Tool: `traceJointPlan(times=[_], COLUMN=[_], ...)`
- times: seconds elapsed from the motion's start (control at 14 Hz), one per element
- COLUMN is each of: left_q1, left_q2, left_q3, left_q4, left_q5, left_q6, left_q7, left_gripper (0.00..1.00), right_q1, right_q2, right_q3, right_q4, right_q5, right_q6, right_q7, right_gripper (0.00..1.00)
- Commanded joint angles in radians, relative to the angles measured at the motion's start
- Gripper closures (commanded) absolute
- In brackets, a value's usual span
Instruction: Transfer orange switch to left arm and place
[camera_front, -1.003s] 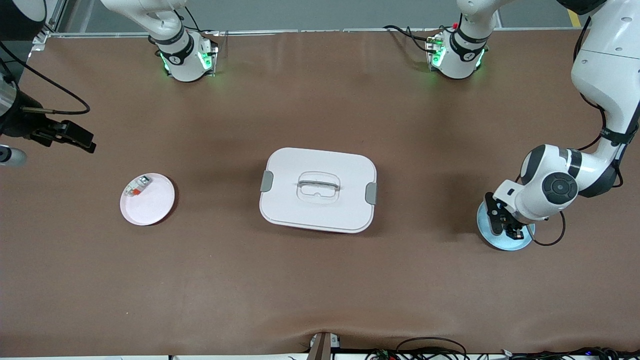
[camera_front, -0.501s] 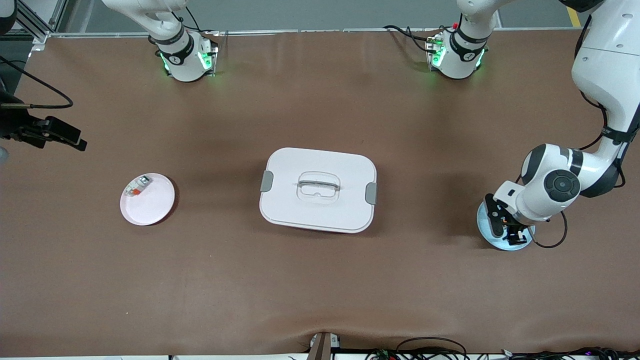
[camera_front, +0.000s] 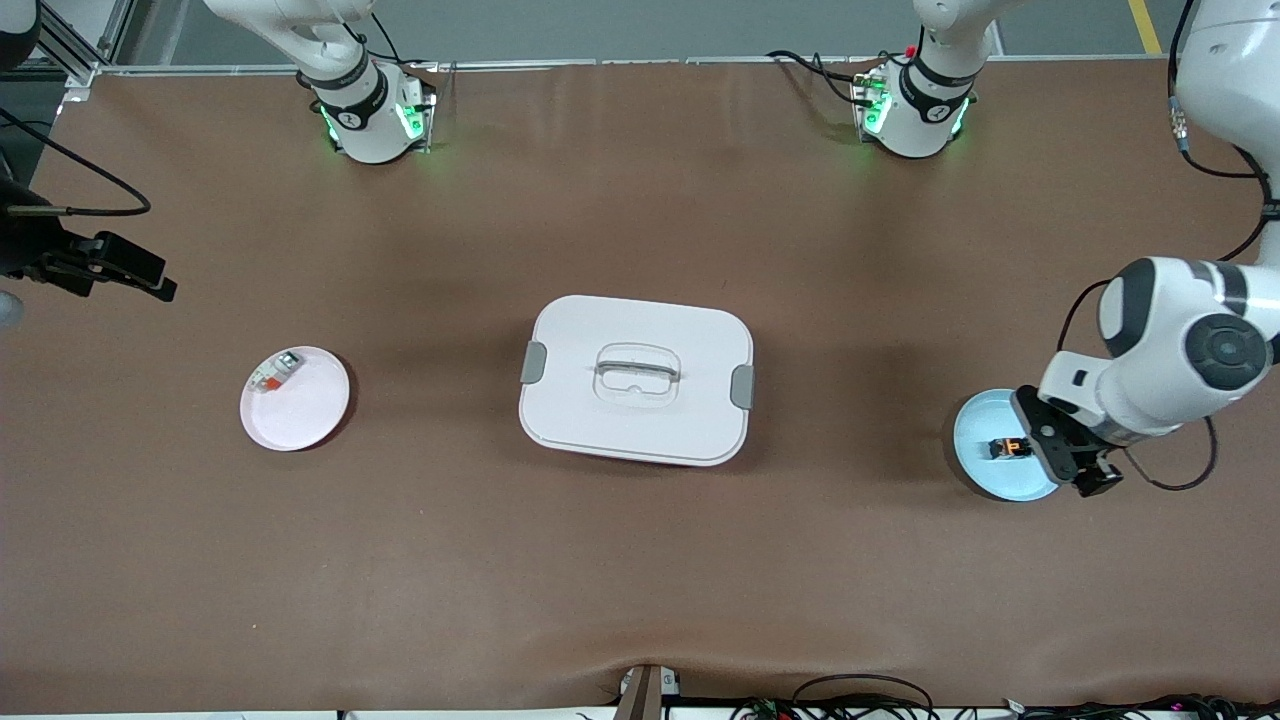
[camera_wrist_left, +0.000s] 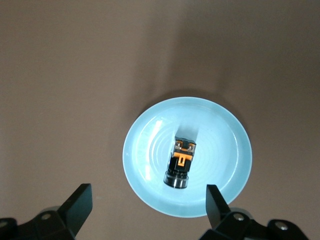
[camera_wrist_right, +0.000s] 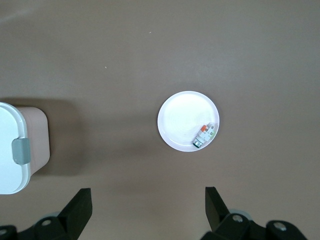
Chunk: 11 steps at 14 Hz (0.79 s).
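Left wrist view shows you the orange switch (camera_wrist_left: 181, 165) lying on the blue plate (camera_wrist_left: 145, 150), left gripper (camera_wrist_left: 145, 210) above it, jaws apart. Your right gripper (camera_wrist_right: 145, 210) waits over the desk (camera_front: 640, 560) near the white plate (camera_wrist_right: 177, 117), jaws apart, well apart from the box (camera_front: 636, 378).

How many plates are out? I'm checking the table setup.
2: a blue plate at the left arm's end holding the orange switch, and a white plate at the right arm's end.
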Motion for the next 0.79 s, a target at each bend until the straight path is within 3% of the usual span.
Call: traceJointPlan(times=[0.0, 0.14, 0.36, 0.72], left_q1=[0.033, 0.035, 0.035, 0.030], left_q2=[-0.019, -0.030, -0.061, -0.143], left_q3=[-0.003, -0.003, -0.006, -0.009], left_q4=[0.092, 0.155, 0.194, 0.232], left_q5=[-0.118, -0.135, -0.138, -0.175], left_q6=[-0.118, -0.198, -0.265, -0.367], left_q7=[-0.053, -0.164, -0.348, -0.736], left_gripper=[0.00, 0.00, 0.00, 0.00], right_q1=[-0.003, 0.008, 0.049, 0.053], right_q2=[-0.091, -0.145, -0.139, -0.135], right_q3=[0.004, 0.001, -0.003, -0.005], right_q4=[-0.104, -0.178, -0.170, -0.146], right_q5=[-0.018, -0.021, -0.068, -0.071], right_q6=[0.067, 0.125, 0.118, 0.115], right_q7=[-0.014, -0.011, -0.002, -0.002], right_gripper=[0.00, 0.00, 0.00, 0.00])
